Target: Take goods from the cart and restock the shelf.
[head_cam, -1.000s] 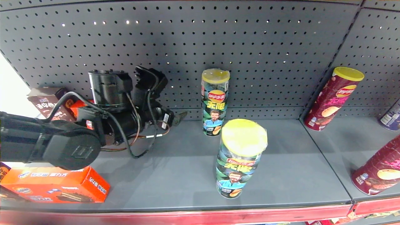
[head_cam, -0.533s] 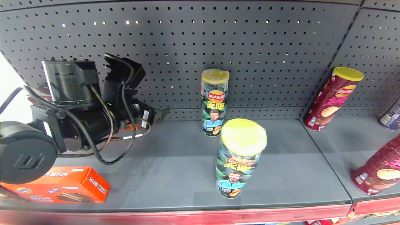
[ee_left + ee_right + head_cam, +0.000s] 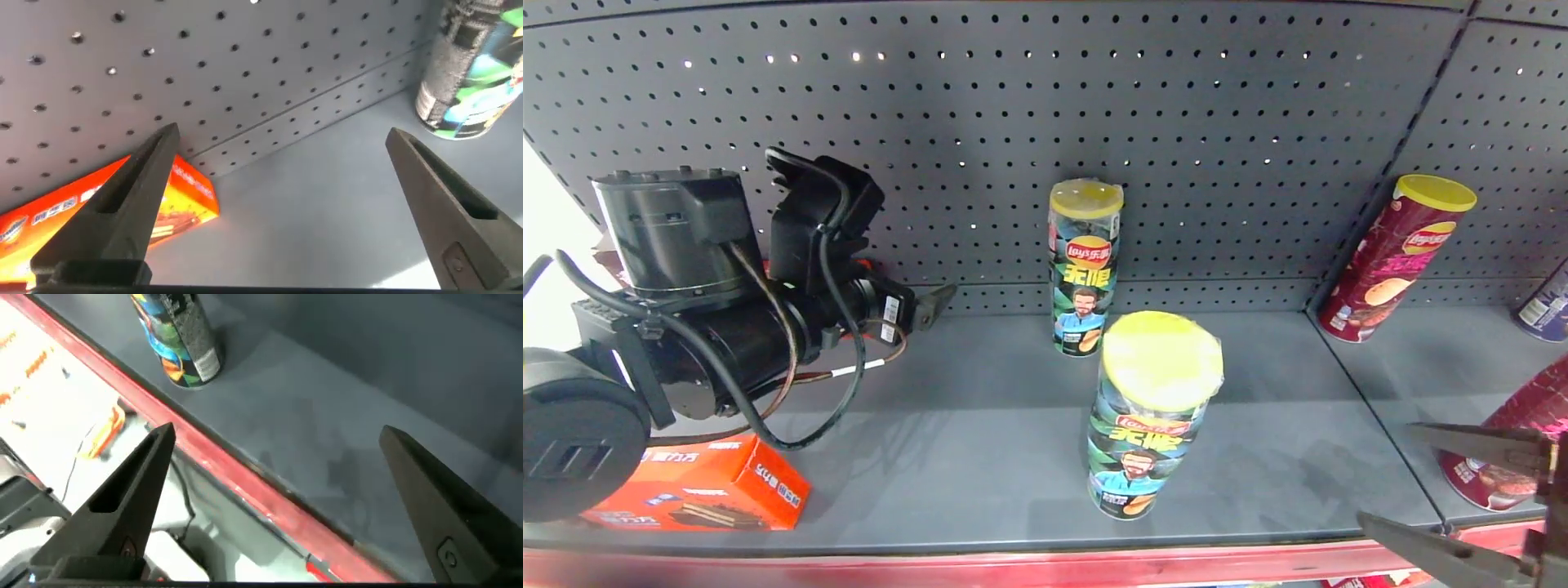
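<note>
Two green-and-blue chip cans with yellow lids stand upright on the grey shelf: one at the back, one near the front edge. My left gripper hovers over the shelf's left part, apart from the back can and pointing toward it. It is open and empty, with the back can off to one side. My right gripper is at the lower right by the shelf's red front edge. It is open and empty, and the front can stands beyond it.
An orange biscuit box lies at the shelf's front left, under my left arm. A maroon can stands near the pegboard in the bay to the right. Another maroon can stands just behind my right gripper. The pegboard wall closes the back.
My left arm has drawn back to the left, away from the back can. My right gripper has come into view at the lower right. The cans have not moved.
</note>
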Available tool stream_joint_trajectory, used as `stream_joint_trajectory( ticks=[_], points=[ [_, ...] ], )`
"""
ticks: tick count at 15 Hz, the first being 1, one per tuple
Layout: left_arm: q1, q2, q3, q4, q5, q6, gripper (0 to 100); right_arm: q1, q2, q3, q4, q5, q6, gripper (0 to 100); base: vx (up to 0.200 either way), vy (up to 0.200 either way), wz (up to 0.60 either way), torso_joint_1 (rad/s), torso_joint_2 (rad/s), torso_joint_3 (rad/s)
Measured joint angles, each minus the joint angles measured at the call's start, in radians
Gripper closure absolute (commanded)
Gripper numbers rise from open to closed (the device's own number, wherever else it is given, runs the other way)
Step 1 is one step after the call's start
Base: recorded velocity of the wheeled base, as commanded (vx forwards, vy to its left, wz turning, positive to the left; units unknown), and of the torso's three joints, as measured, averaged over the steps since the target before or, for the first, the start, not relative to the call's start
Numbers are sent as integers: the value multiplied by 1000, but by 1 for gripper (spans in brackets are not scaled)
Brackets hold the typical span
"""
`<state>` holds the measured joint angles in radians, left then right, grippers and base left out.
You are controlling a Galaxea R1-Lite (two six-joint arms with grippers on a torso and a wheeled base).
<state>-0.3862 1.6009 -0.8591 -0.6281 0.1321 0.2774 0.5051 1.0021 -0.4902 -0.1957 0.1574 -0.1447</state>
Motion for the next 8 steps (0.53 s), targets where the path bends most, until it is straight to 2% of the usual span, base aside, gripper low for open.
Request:
stream_joint_trajectory(
  ticks=[4,8],
  points=[
    [0,-7,12,-7,-1,0,0,67,243,-55,-131,-94,9,0,0,0,0,0,0,0],
    [0,-8,4,-12,-8,1,0,97,397,-154,-143,-114,20,0,0,0,0,0,0,0]
  ],
)
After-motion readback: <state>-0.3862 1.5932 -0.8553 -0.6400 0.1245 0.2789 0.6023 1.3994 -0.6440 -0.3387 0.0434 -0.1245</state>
